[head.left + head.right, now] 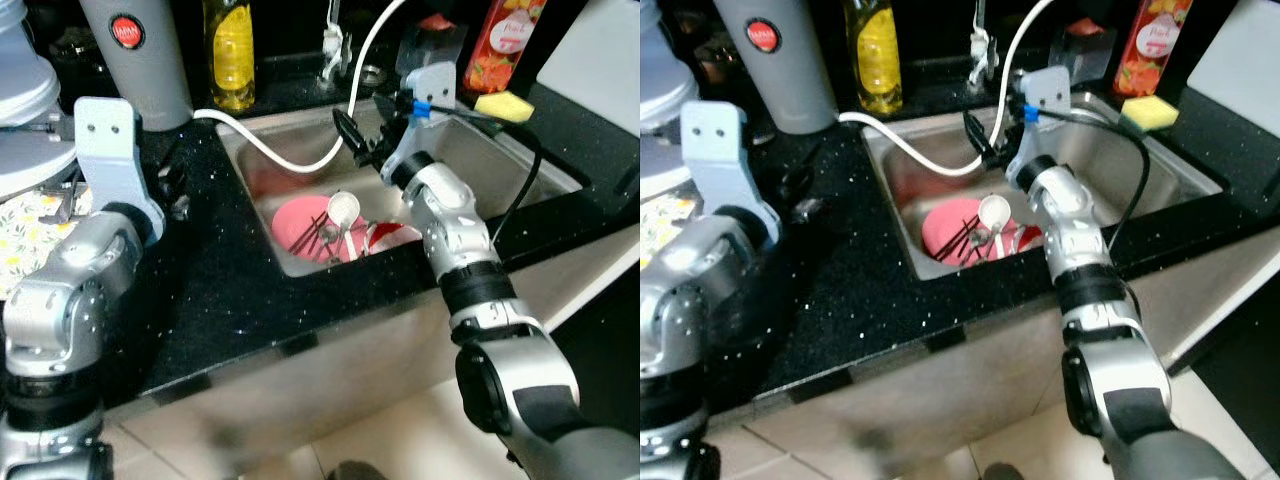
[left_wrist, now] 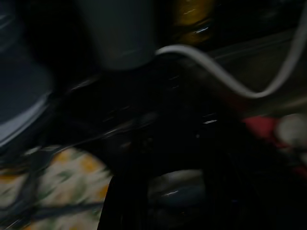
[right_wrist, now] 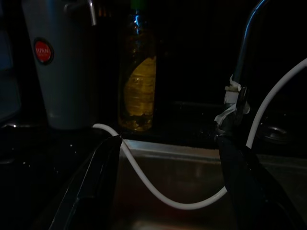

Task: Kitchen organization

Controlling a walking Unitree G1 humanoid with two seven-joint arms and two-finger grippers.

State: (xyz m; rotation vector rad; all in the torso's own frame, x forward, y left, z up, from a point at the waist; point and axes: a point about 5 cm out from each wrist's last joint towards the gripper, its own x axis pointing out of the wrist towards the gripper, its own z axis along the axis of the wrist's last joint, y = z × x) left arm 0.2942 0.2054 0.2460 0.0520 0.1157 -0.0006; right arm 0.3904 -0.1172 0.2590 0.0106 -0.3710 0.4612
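While the right gripper (image 3: 168, 187) hangs above the steel sink (image 1: 500, 150), its jaws gape empty.
A pink round plate (image 1: 295, 222) lies below; left gripper's jaws cannot be told.

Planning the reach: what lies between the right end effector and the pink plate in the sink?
Only the white hose, seen from the left eye; plate below end effector.

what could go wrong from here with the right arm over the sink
The white hose loops across the sink right in front of the open right end effector; reaching down could snag or drag it. The pink plate holds a loose ladle and utensils, so a careless grab may tip or scatter them. The yellow bottle stands close behind the sink and could be knocked if the hose gets pulled.
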